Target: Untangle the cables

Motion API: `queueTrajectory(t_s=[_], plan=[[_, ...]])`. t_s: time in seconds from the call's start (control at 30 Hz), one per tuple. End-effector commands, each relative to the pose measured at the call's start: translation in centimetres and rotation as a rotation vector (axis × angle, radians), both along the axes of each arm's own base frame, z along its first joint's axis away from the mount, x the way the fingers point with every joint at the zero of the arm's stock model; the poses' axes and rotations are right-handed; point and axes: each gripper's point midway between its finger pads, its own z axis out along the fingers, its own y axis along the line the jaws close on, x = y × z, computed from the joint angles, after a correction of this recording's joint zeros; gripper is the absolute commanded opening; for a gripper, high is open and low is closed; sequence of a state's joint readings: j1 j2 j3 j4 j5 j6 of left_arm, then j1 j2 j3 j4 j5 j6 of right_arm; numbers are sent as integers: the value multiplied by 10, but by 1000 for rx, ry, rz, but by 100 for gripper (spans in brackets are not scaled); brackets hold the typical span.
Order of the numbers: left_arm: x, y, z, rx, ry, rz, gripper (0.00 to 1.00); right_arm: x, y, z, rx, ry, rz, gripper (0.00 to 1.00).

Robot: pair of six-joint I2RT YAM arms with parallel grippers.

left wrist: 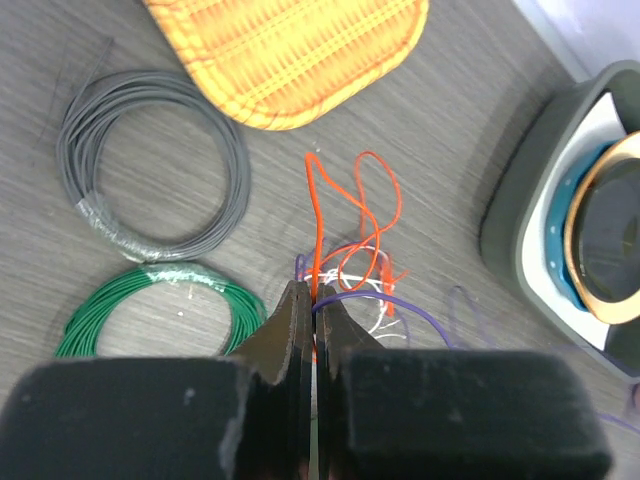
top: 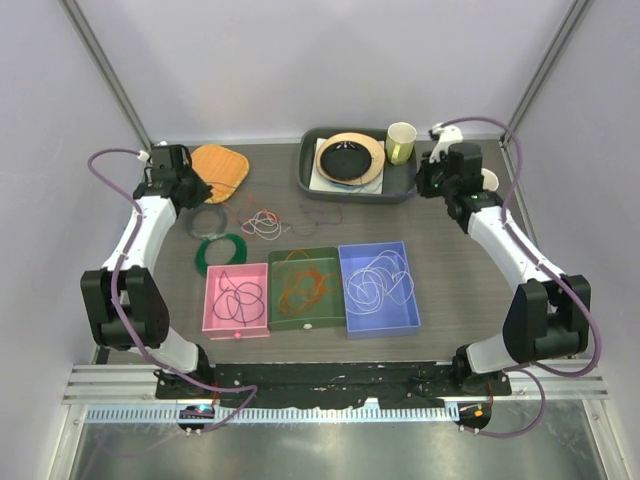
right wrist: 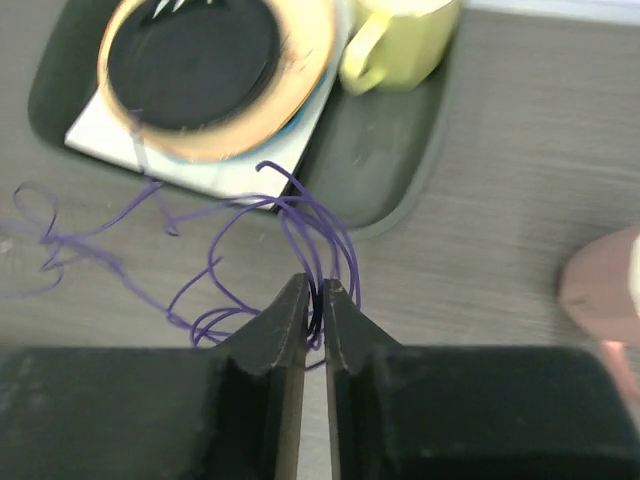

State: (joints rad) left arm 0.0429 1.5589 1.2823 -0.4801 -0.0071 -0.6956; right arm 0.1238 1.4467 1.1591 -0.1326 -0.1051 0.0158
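A tangle of thin orange, white and purple cables (top: 262,222) lies on the table behind the boxes. In the left wrist view my left gripper (left wrist: 313,295) is shut on the orange cable (left wrist: 319,220), which runs straight up from the jaws; a purple cable (left wrist: 400,305) arcs off beside the right fingertip, with white strands (left wrist: 366,249) behind it. My right gripper (right wrist: 314,290) is shut on several strands of a purple cable (right wrist: 300,215) that loops left across the table below the grey tray. In the top view the left gripper (top: 185,190) is at the back left and the right gripper (top: 432,182) at the back right.
A grey coil (left wrist: 235,180) and a green coil (left wrist: 150,280) lie left of the tangle. An orange woven mat (top: 220,172) is behind them. The grey tray (top: 308,172) holds a plate (top: 350,158) and a yellow mug (top: 401,142). Pink (top: 212,300), green (top: 338,318) and blue (top: 412,318) boxes hold sorted cables.
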Motion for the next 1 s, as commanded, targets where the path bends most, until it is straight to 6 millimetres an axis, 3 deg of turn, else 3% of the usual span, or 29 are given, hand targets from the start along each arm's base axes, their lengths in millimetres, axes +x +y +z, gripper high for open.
queueTrajectory(t_s=[0.0, 0.03, 0.07, 0.17, 0.23, 0.37, 0.43, 0.47, 0.53, 0.63, 0.67, 0.7, 0.73, 0.77, 0.8, 0.83, 0.9, 0.93, 0.97], plan=[[17, -7, 65, 4, -208, -63, 0, -5, 33, -30, -33, 27, 68, 23], [18, -7, 72, 3, -224, -68, 0, -6, 41, -36, -40, 41, 80, 30], [18, -10, 76, -3, -233, -83, 0, -3, 42, -35, -60, 45, 74, 50], [18, -18, 88, -19, -266, -123, 0, -3, 67, -28, -122, 19, 137, 64], [16, -21, 93, -26, -281, -145, 0, -3, 85, -13, -196, -61, 217, 67], [14, -26, 101, -31, -305, -175, 0, -20, 159, 12, -275, -251, 508, 75], [14, -31, 106, -43, -320, -207, 0, -32, 198, 17, -265, -320, 685, 76], [14, -32, 109, -47, -326, -215, 0, -32, 213, 6, -257, -310, 736, 77], [14, -35, 112, -55, -333, -224, 0, -34, 248, 19, -209, -365, 835, 77], [14, -35, 117, -51, -343, -226, 0, -20, 285, 2, -140, -321, 885, 77], [13, -35, 117, -50, -339, -225, 0, -13, 296, 10, -117, -331, 890, 77], [12, -34, 118, -46, -339, -224, 0, -6, 304, -17, -117, -281, 903, 77], [12, -33, 120, -40, -344, -224, 0, -8, 315, -25, -114, -263, 925, 77], [12, -33, 121, -39, -340, -223, 0, -2, 324, -17, -105, -280, 929, 77], [12, -32, 122, -36, -342, -221, 0, 2, 333, -46, -109, -225, 943, 77], [12, -32, 123, -35, -343, -220, 0, 3, 338, -56, -104, -191, 947, 77], [11, -31, 124, -30, -346, -216, 0, 14, 351, -57, -67, -173, 942, 77], [11, -31, 125, -28, -346, -217, 0, 17, 355, -85, -65, -115, 944, 77], [11, -30, 124, -26, -343, -212, 0, 23, 360, -79, -55, -124, 941, 77]])
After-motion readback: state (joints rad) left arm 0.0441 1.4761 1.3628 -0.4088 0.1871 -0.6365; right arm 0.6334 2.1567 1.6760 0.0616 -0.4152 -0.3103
